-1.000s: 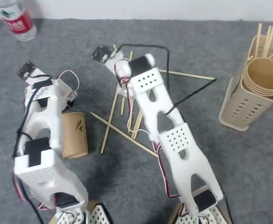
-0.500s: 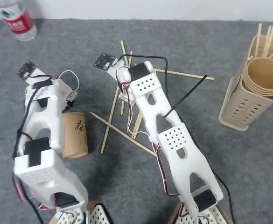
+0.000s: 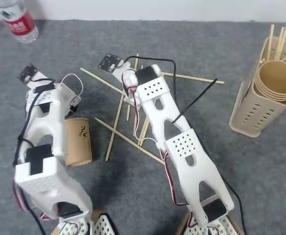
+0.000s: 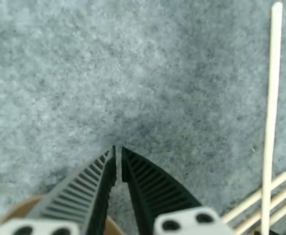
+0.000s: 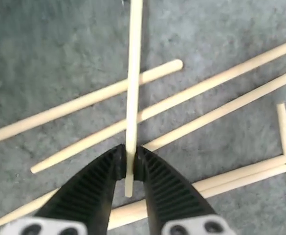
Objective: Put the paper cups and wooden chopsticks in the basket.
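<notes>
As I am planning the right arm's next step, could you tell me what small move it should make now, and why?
Probably a short lift straight up. The right gripper has its jaws shut on one chopstick, which crosses over the loose chopsticks on the mat; clearing them first should avoid snagging before the swing to the basket.

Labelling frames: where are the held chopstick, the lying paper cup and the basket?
held chopstick [image 5: 133, 73], right wrist view, mid-shaft.
lying paper cup [image 3: 77, 142], high view, side wall.
basket [image 3: 253, 115], high view, front wall.
</notes>
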